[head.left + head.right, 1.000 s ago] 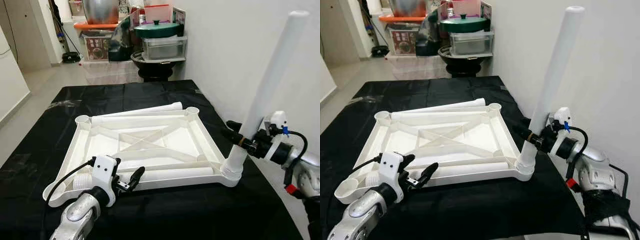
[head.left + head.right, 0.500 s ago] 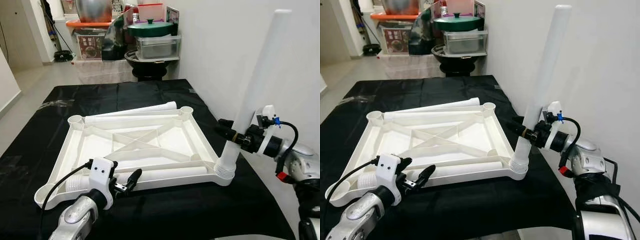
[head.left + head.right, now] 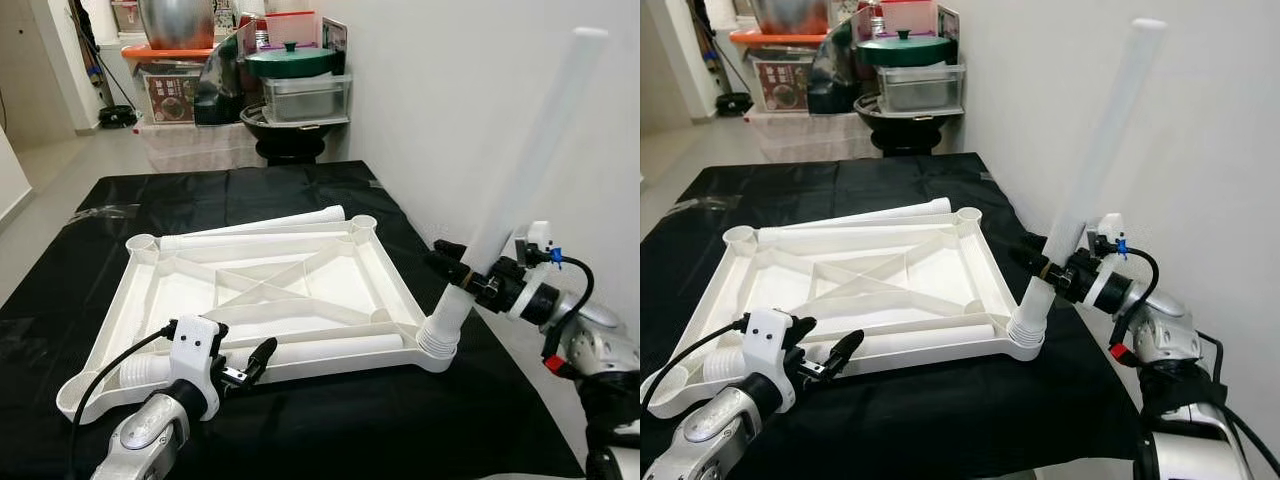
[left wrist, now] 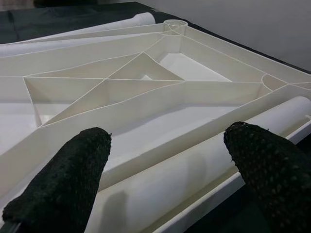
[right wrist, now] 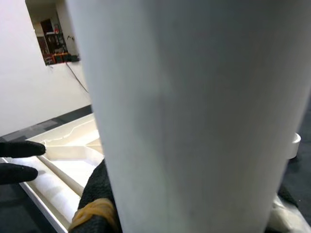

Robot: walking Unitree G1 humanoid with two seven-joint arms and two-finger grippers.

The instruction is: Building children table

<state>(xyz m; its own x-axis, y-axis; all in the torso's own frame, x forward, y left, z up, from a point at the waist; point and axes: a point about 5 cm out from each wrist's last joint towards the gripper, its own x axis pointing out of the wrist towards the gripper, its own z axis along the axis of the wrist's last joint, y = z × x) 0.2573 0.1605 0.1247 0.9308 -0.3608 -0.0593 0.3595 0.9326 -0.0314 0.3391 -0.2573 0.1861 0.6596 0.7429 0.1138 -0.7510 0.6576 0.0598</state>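
An upside-down white plastic tabletop (image 3: 180,288) lies on the black-covered table (image 3: 330,430). A long white leg tube (image 3: 520,180) stands tilted in the near right corner socket (image 3: 437,342). My right gripper (image 3: 457,275) is shut on this tube low down, just above the socket. A second leg tube (image 3: 340,347) lies along the near rim, and a third leg tube (image 3: 255,227) lies along the far rim. My left gripper (image 3: 245,363) is open at the near left rim, its fingers (image 4: 73,177) spread on either side of the lying tube (image 4: 194,170).
A white wall (image 3: 480,90) runs close along the table's right side. Behind the table stand stacked tubs, a green lidded pot (image 3: 292,60) and clear boxes (image 3: 305,97). Floor opens at the far left (image 3: 60,160).
The standing leg tube has tipped further to the right at its top. The camera has shifted, so the tabletop sits lower left in view. The left gripper stays open by the near rim.
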